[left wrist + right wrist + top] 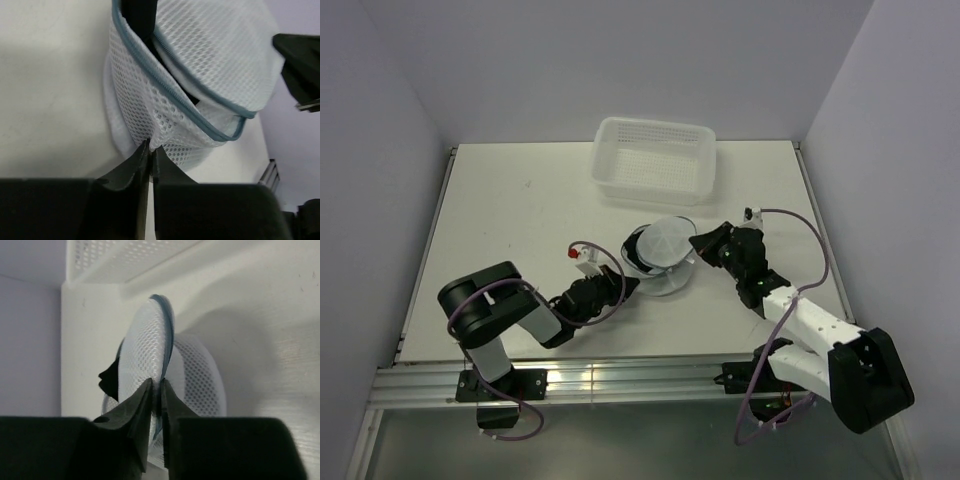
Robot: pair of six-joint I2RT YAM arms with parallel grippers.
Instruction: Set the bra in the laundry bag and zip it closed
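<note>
Bag: the round white see-through mesh laundry bag (665,250) sits mid-table, and its grey-blue zipper rim (215,134) gapes open.
Bra: the soft black fabric bra (633,250) is inside, peeking out at the bag's 9 o'clock.
Left gripper (150,152): pinched tight on mesh at the bag's 7 o'clock.
Right gripper (159,392): slightly open around the rim at 3 o'clock.
Basket: the white holey plastic basket (655,160) is at 12 o'clock, apart.
Worry: the thin mesh could slip free and the bag could tip. Then the bra might spill out or snag the zipper.
</note>
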